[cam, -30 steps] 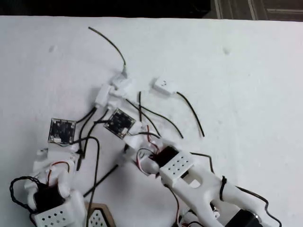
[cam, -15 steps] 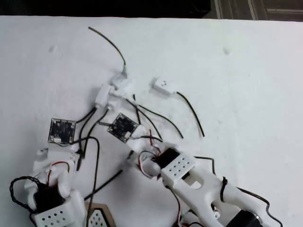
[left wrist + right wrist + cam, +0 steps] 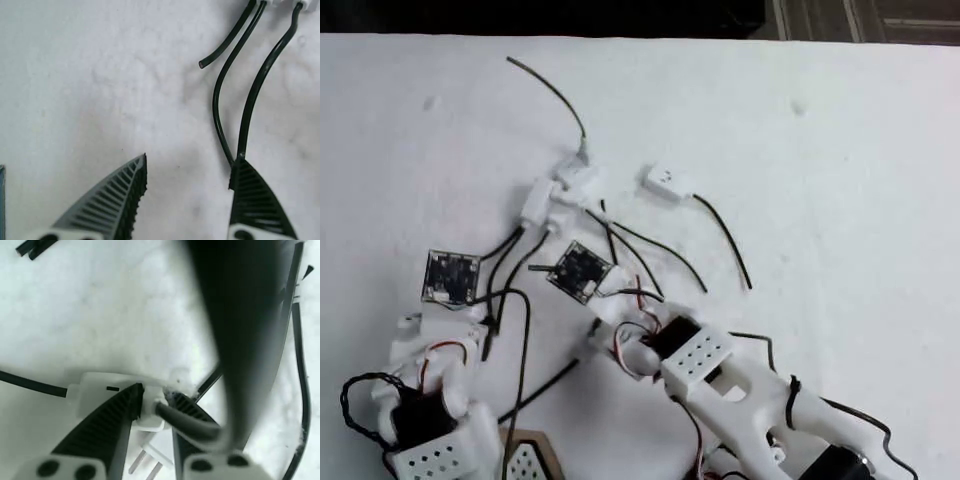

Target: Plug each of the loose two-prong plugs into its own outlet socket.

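White table (image 3: 840, 150) meets a dark strip (image 3: 540, 15) behind it.

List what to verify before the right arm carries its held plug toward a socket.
1. Right gripper shut on the white plug: ok.
2. Both prongs stick out clear of the grip: cannot tell.
3. Left gripper open and empty: ok.
4. Black wires away from the left gripper: not ok, one runs right up to a finger.
5. Free socket on the white block: cannot tell.
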You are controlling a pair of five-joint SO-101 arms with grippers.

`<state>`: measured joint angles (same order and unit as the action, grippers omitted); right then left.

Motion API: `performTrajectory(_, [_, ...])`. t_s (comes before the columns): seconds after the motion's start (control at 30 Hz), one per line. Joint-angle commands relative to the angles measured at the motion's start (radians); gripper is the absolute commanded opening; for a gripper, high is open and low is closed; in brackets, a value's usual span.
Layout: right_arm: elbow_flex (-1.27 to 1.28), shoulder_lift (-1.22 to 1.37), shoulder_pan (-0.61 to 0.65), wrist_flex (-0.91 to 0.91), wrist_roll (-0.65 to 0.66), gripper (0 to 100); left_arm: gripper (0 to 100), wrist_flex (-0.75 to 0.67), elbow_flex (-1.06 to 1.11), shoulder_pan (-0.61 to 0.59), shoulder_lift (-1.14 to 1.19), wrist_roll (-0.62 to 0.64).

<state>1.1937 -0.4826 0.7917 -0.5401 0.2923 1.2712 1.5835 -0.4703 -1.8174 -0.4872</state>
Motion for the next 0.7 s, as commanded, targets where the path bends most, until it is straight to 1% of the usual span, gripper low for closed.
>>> performTrajectory(0.0, [-0.025, -0.007, -0.007, -0.062, -0.003, 6.8, 27, 0.011, -0.028, -0.007, -0.005, -0.002])
performTrajectory(0.13, [-0.11, -0.027, -0.007, -0.219, -0.005, 22.8, 27, 0.04, -0.066, -0.004, -0.005, -0.002])
performTrajectory(0.2, [-0.157, -0.07, -0.005, -0.306, -0.005, 27.2, 28, 0.038, -0.081, -0.004, -0.005, -0.005])
performTrajectory(0.33, [-0.242, -0.216, -0.005, -0.458, -0.005, 27.6, 33, 0.038, -0.133, -0.002, -0.005, -0.009])
performTrajectory(0.47, [-0.316, -0.39, -0.005, -0.627, -0.003, 27.6, 34, 0.038, -0.189, 0.008, -0.005, -0.012])
performTrajectory(0.57, [-0.367, -0.519, -0.01, -0.774, -0.003, 27.6, 33, 0.048, -0.184, 0.101, -0.005, -0.097])
performTrajectory(0.67, [-0.376, -0.615, -0.015, -0.885, -0.003, 27.6, 32, 0.046, -0.161, 0.196, -0.004, -0.077])
